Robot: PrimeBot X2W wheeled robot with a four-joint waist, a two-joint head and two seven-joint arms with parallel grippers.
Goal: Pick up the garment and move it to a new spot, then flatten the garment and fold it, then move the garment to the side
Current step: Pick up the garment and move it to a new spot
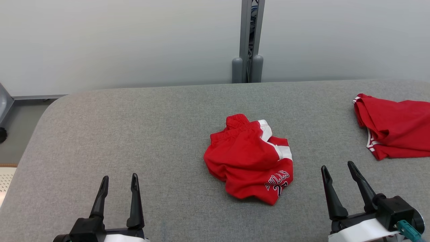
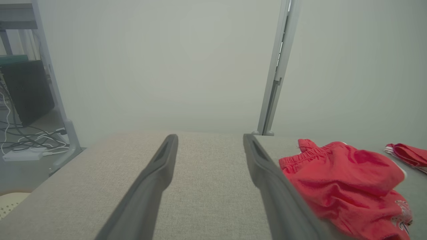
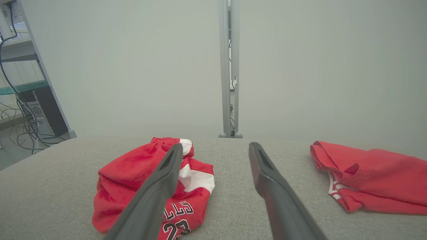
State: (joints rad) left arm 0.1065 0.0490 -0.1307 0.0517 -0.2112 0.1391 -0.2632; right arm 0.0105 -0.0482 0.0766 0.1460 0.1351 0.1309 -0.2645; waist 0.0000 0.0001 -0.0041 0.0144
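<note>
A crumpled pair of red shorts (image 1: pixel 250 158) lies in a heap near the middle of the grey cloth-covered table (image 1: pixel 134 134). A white side stripe faces up, and there is lettering on the near right corner. A second red garment (image 1: pixel 396 129) with striped trim lies well apart at the far right.

The head view takes in both arms at once. The right wrist view looks low across the table and adds the number 23 under the lettering. It has the shorts to the left, the second garment to the right and bare cloth between its fingers (image 3: pixel 277 200). The left wrist view adds the floor past the table's left end, with a white power strip (image 2: pixel 20 155), tangled cables and a dark cabinet (image 2: pixel 26 90).

Both arms sit low at the near edge, fingers pointing toward the far wall. The left gripper (image 1: pixel 120 176) is at the near left, well apart from the shorts. The right gripper (image 1: pixel 337 165) is at the near right, its fingers leaning slightly left, nearer the shorts but not touching. Each claw stands wide open with nothing in it.
</note>
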